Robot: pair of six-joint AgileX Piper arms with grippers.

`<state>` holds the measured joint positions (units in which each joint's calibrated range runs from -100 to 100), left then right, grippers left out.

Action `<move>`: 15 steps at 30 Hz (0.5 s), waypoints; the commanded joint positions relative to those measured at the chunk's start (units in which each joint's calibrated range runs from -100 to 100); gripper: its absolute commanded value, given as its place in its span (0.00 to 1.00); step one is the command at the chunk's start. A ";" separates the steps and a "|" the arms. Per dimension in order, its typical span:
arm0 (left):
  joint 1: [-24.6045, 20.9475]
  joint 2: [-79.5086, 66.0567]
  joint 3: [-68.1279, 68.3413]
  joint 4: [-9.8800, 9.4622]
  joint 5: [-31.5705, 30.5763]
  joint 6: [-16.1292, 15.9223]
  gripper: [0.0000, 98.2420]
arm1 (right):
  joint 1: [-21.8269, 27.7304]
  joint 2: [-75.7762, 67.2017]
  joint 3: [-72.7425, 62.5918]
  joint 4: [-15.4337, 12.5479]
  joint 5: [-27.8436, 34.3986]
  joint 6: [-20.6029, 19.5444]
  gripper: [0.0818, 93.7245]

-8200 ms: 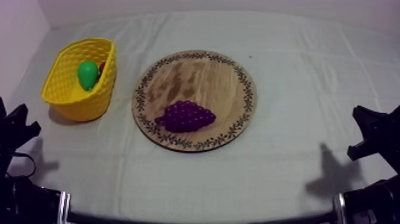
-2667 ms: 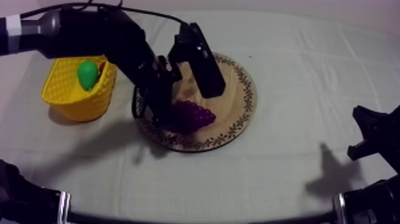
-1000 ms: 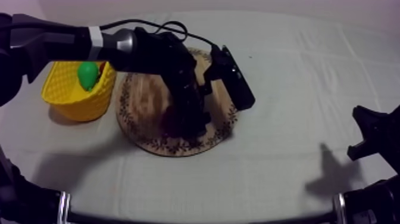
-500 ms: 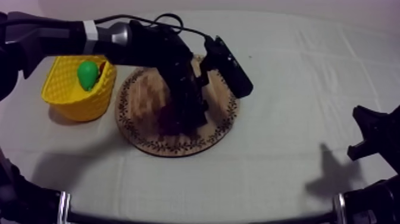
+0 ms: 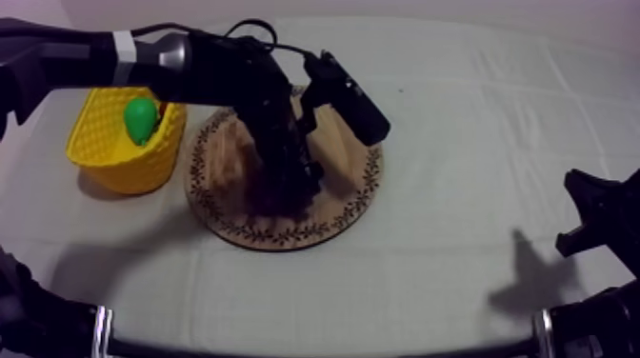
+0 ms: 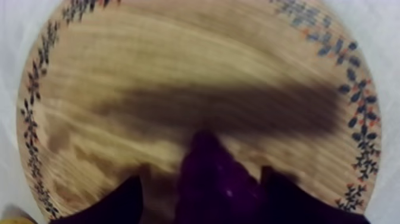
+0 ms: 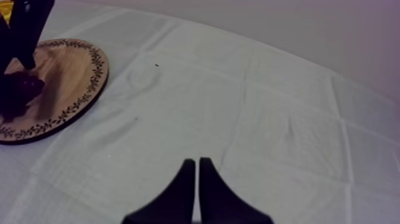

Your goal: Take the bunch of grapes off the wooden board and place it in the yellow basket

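Observation:
The purple bunch of grapes lies on the round wooden board, its narrow end pointing away from the wrist camera. My left gripper is down over it, one black finger on each side and a slim gap at one side, so it stands open around the bunch. From above, my left gripper covers most of the grapes. The yellow basket stands left of the board. My right gripper is shut on nothing, low at the right edge.
A green pear lies in the basket with a small red fruit behind it. The basket nearly touches the board's left rim. In the right wrist view the board and the grapes lie far off across bare cloth.
My left arm has moved a long way across and down over the board. The grapes lie between its fingers on the board. The right arm has not moved.

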<state>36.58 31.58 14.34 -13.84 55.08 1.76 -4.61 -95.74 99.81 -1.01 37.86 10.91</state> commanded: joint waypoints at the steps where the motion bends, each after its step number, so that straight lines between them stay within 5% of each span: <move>1: -0.18 -0.20 0.63 -0.36 0.37 1.47 0.82 | 0.02 -0.01 -0.03 0.01 -0.04 0.01 0.00; 15: -1.50 -0.20 2.40 0.65 1.42 3.78 0.70 | 0.02 -0.01 -0.03 0.01 -0.04 0.01 0.00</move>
<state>35.14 31.32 16.81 -13.33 56.60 5.61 -4.61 -95.74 99.81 -1.01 37.86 10.91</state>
